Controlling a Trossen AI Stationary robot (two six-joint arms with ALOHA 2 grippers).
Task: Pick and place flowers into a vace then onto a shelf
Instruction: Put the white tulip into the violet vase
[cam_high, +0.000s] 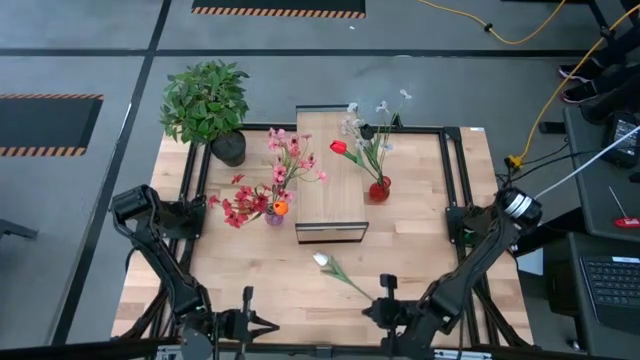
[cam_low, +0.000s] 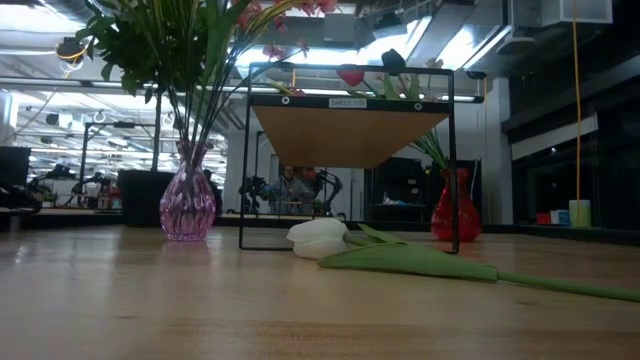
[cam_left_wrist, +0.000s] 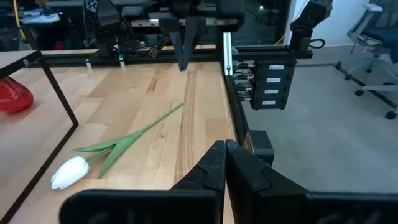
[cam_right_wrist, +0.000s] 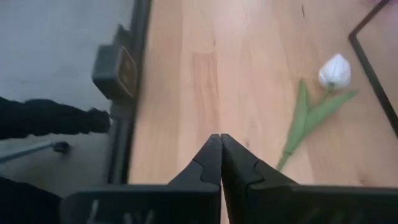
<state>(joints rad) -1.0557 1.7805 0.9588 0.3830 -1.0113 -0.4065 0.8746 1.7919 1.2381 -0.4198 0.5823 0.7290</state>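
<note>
a white tulip (cam_high: 322, 260) lay flat on the surface just in front of the shelf (cam_high: 330, 175). the left gripper (cam_high: 247, 322) waited and the right gripper (cam_high: 385, 308) moved at the near edge, fingers pressed together, empty. best to open wide, then pinch mid-stem, not the bloom.

- Cut off by the low view's top edge: blossoms above the purple vase (cam_low: 187, 205).
- Half hidden behind the shelf (cam_low: 350, 135) frame there: red vase (cam_low: 455, 210).
- Clipped at the left wrist view's edge: same red vase.
- Too small and dim to make out: person (cam_low: 290, 190) in the room beyond.
</note>
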